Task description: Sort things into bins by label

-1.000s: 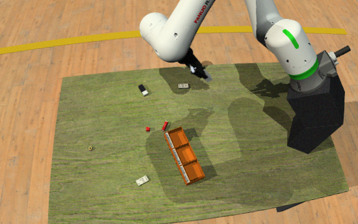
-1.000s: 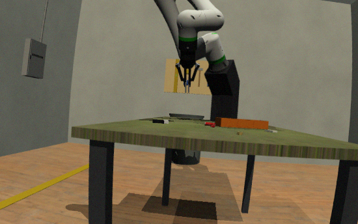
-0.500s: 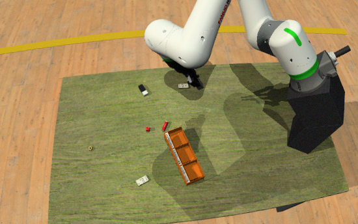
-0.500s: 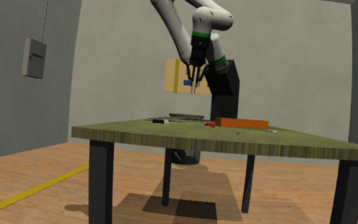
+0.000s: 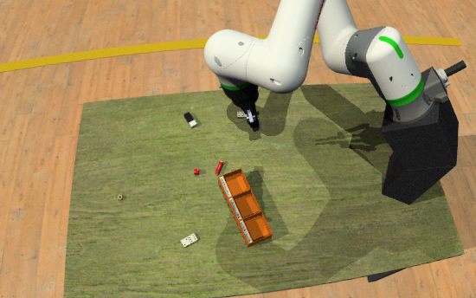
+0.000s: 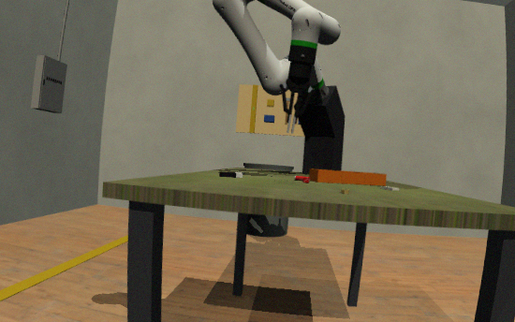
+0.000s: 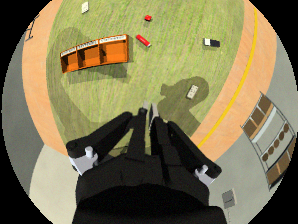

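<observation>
My gripper (image 5: pixel 254 123) is shut with nothing between the fingers. It hangs well above the back of the table, as the side view shows (image 6: pixel 290 123). A white domino-like tile (image 5: pixel 241 114) lies on the mat just left of the gripper in the overhead view. It also shows in the wrist view (image 7: pixel 193 91). An orange bin with three compartments (image 5: pixel 245 206) stands flat mid-table, with labels along its left wall. A red cylinder (image 5: pixel 219 167) lies by its far end and a small red cube (image 5: pixel 196 171) lies to the left. All three compartments look empty.
A black-and-white block (image 5: pixel 190 119) lies at the back left. A small brass ring (image 5: pixel 119 197) lies at the left. A second white tile (image 5: pixel 189 240) lies at the front. The robot's black base (image 5: pixel 417 147) stands at the right edge.
</observation>
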Robot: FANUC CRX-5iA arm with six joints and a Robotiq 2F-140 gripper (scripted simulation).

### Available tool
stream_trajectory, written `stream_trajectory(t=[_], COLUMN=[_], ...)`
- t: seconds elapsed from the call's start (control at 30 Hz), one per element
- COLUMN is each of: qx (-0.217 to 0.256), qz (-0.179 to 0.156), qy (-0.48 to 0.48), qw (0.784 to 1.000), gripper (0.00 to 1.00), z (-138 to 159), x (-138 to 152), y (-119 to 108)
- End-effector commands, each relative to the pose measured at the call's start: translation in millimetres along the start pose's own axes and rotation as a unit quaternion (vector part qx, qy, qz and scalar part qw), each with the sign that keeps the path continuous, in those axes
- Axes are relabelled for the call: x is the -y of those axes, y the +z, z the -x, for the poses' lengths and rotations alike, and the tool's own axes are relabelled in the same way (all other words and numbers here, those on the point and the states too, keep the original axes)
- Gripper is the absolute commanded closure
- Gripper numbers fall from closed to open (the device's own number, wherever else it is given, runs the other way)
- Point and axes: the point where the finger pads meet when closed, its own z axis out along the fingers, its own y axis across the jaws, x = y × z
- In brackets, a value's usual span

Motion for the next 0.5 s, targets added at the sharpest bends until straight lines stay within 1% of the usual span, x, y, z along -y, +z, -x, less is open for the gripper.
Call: stream_trajectory(t=[0.0,0.07,0.13,0.17,0.23,0.3,0.33,0.37,0.43,0.47], qx=[-0.037,-0.043,-0.043,-0.066,-0.073,-0.073,-0.095,-0.102,-0.102,-0.102], qz=[-0.003,-0.005,-0.005,-0.013,-0.015,-0.015,-0.026,-0.029,-0.029,-0.029], qy=[0.007,0.009,0.009,0.013,0.014,0.014,0.018,0.019,0.019,0.019], qw=[0.999,0.999,0.999,0.998,0.997,0.997,0.995,0.994,0.994,0.994], gripper=[0.85,0.85,0.85,0.85,0.85,0.85,0.85,0.85,0.85,0.85], z=[-9.8,-15.5,-15.5,-18.2,-23.1,-23.1,-25.1,-27.1,-27.1,-29.1], x=[17.3,29.4,29.4,36.5,49.8,49.8,57.0,64.3,64.3,71.4], y=[-7.6,-13.0,-13.0,-16.4,-22.7,-22.7,-26.3,-29.8,-29.8,-33.3])
